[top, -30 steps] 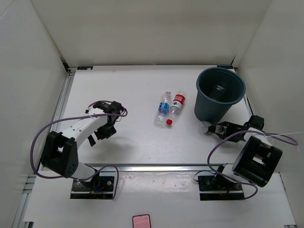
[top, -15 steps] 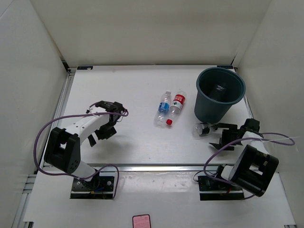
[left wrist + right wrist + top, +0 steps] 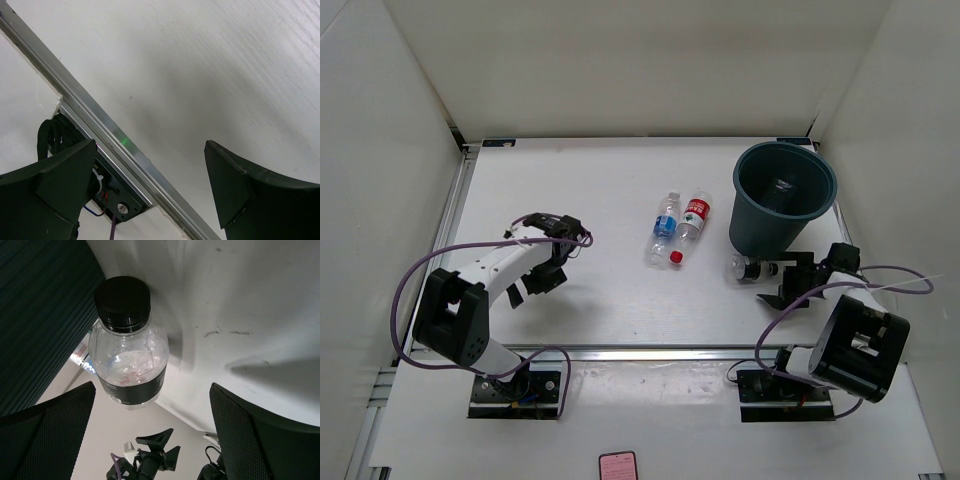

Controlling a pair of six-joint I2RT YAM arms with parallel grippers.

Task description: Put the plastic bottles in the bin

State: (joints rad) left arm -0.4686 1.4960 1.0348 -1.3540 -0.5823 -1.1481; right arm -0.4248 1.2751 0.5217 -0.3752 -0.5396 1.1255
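Overhead view of a white table. I counted three plastic bottles and one bin [image 3: 817, 166]. The bin stood at the upper right, with a pale glint inside that I could not identify. The blue-labelled bottle [image 3: 665, 222] and the red-labelled bottle [image 3: 694, 216] lay side by side at centre frame. The dark-capped bottle [image 3: 128, 357] lay at the lower right, just beside the bin's base.

The right gripper [image 3: 152, 387] had its jaws spread wide on either side of that bottle, gripping nothing. The left gripper [image 3: 150, 157], at centre left, was also wide apart and empty over bare table.

I judged the bottle light, thin-walled and slick, likely to roll or buckle if squeezed hard. I would take it across the body at its dark band, not at the cap.
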